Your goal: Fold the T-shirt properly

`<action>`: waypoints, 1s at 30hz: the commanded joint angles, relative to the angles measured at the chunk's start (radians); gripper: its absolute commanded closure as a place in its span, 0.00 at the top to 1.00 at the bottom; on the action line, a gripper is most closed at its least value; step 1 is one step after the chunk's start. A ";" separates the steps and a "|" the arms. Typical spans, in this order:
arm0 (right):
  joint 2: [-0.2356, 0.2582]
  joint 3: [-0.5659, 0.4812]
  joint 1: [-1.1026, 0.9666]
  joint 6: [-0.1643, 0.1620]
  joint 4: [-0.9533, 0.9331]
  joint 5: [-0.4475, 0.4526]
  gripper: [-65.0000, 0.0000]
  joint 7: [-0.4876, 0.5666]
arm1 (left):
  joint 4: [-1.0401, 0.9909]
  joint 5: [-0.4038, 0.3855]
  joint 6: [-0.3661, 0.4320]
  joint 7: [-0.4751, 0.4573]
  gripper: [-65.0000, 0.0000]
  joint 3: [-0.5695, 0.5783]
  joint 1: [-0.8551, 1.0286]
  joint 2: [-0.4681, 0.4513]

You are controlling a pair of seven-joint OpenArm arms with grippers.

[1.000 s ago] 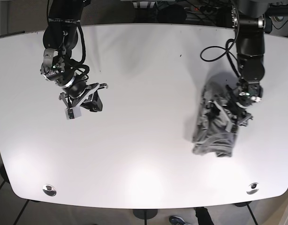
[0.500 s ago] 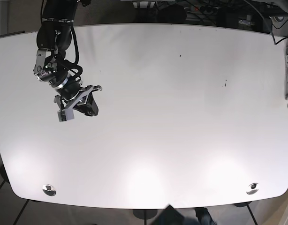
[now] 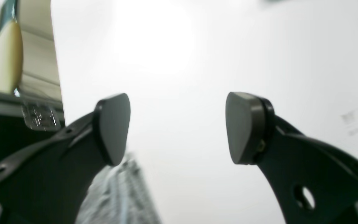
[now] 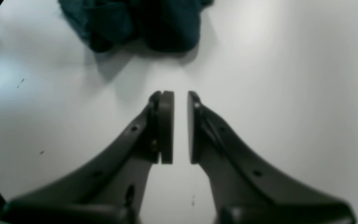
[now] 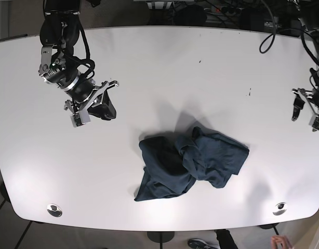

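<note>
A dark teal T-shirt [image 5: 190,163] lies crumpled in a heap on the white table [image 5: 159,78], at the middle front. Its near edge shows at the top of the right wrist view [image 4: 135,21]. My right gripper [image 5: 108,111] hovers up and left of the shirt, apart from it. In the right wrist view the gripper [image 4: 180,127] is empty, its pads almost together. My left gripper [image 5: 305,118] is at the table's right edge, far from the shirt. In the left wrist view it [image 3: 179,127] is wide open and empty.
A blurred piece of grey striped cloth [image 3: 126,193] shows below the left gripper's finger near the table's edge. Two metal grommets [image 5: 54,209] [image 5: 279,208] sit near the front corners. Cables hang behind the table at the back right.
The grey garment under the left gripper a second ago is now at the table's right edge. The dark T-shirt now lies at the middle front. The left arm is at the right edge.
</note>
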 commanded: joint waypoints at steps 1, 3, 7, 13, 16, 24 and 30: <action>0.017 -0.031 0.042 -0.001 0.016 0.011 0.12 0.021 | 0.149 0.045 0.010 0.037 0.68 -0.011 -0.039 0.112; 0.017 -0.062 0.083 -0.001 -0.004 0.011 0.27 0.021 | 0.218 0.092 0.010 0.108 0.68 0.010 -0.088 0.258; 0.017 -0.106 0.162 -0.001 -0.073 0.011 0.51 0.021 | 0.230 0.226 0.010 0.168 0.69 0.050 -0.160 0.464; 0.010 -0.113 0.209 -0.001 -0.145 0.011 0.53 0.021 | 0.136 0.273 0.099 0.165 0.69 0.116 -0.215 0.556; 0.008 -0.113 0.214 -0.001 -0.161 0.009 0.53 0.021 | 0.136 0.273 0.097 0.165 0.68 0.130 -0.215 0.563; 0.004 -0.218 0.458 -0.001 -0.484 0.009 0.53 0.030 | 0.138 0.272 0.093 0.166 0.68 0.127 -0.209 0.563; -0.079 -0.238 0.712 0.006 -0.886 0.009 0.54 0.098 | 0.138 0.272 0.091 0.166 0.68 0.129 -0.171 0.562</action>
